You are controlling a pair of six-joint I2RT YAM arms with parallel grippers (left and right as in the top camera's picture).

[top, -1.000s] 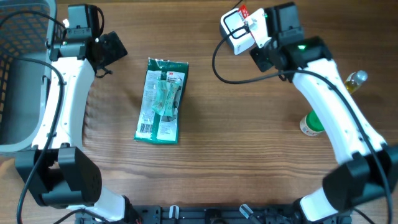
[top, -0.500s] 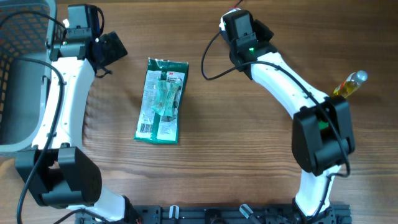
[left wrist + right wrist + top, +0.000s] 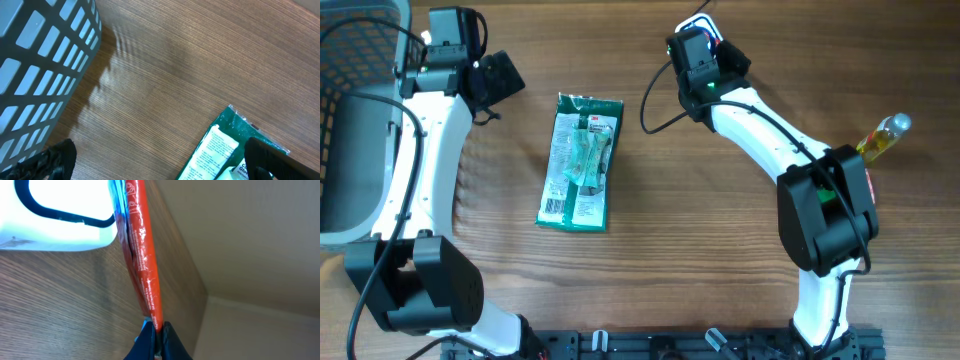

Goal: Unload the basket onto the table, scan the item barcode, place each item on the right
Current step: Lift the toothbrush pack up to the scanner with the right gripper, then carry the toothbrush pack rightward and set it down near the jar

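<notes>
Shows the green packet (image 3: 582, 162) lying flat on the wooden surface (image 3: 700, 260), a little left of centre, a white label (image 3: 556, 207) at its near-left corner, with neither arm touching it. Places the left end effector (image 3: 498, 78) beyond the packet's far-left corner, well apart from it, fingers spread as wide as they go and holding nothing. From the left wrist, catches only the packet's far corner between the two dark fingertips (image 3: 47, 162), with the grey basket (image 3: 40, 65) off to the left. Places the right end effector (image 3: 156, 330) near the far edge, to the right of the packet, pinched fully closed on the lower end of a thin red strip (image 3: 142, 255) that runs up against a white scanner (image 3: 55, 215). Traces a black cable (image 3: 643, 108) looping out beside the right arm. Shows also a small bottle (image 3: 882, 133) of yellow liquid near the right edge.
</notes>
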